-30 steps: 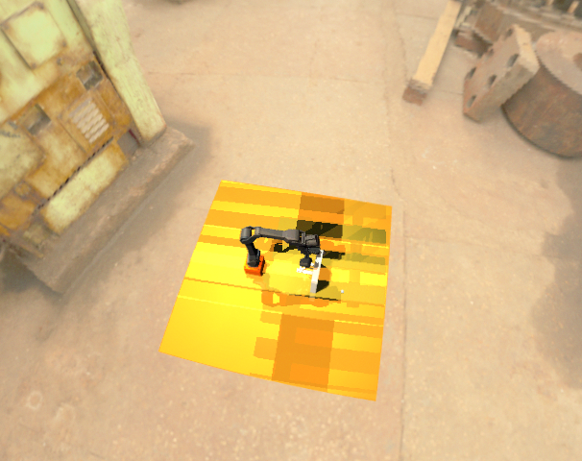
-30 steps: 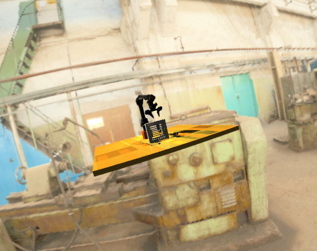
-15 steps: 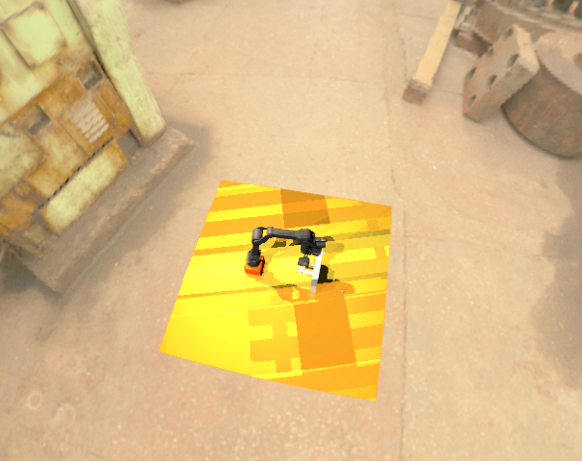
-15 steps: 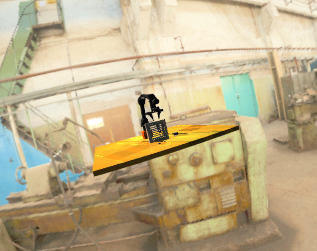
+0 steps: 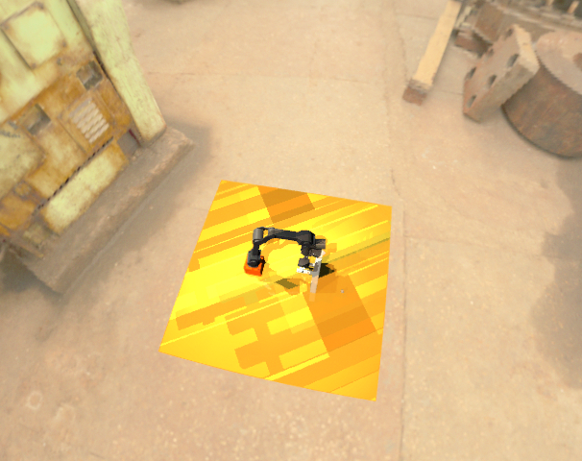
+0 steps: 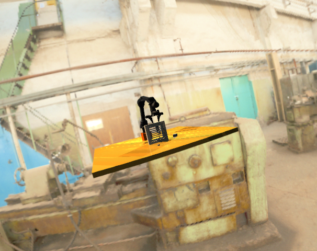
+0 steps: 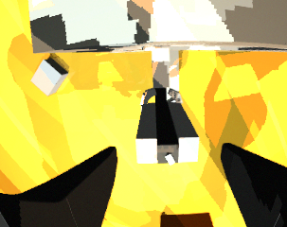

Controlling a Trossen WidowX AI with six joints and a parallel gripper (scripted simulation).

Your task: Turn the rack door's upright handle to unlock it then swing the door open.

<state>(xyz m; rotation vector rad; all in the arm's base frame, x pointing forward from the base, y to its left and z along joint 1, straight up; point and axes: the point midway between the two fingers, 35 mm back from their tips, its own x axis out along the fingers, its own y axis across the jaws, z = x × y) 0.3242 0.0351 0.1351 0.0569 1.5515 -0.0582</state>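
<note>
The rack frame with its slatted door [image 6: 156, 133] [image 5: 315, 281] stands upright on the table; from above, its top shows in the wrist view [image 7: 100, 21] as a pale straight band. The door looks in line with the frame, though a small opening cannot be told. The dark handle with pale end faces [image 7: 148, 124] sticks out from the door on the arm's side. My gripper [image 7: 170, 153] [image 6: 154, 121] is open and points down above the handle, one finger to each side of it. No contact with the handle shows.
A small pale block [image 7: 50, 77] [image 6: 175, 135] lies on the table [image 5: 261, 342] [image 6: 117, 159] beside the rack. Another small object [image 5: 342, 291] [image 6: 158, 145] lies beyond the rack from the arm. The orange arm base [image 5: 254, 268] [image 6: 143, 136] stands on the arm's side.
</note>
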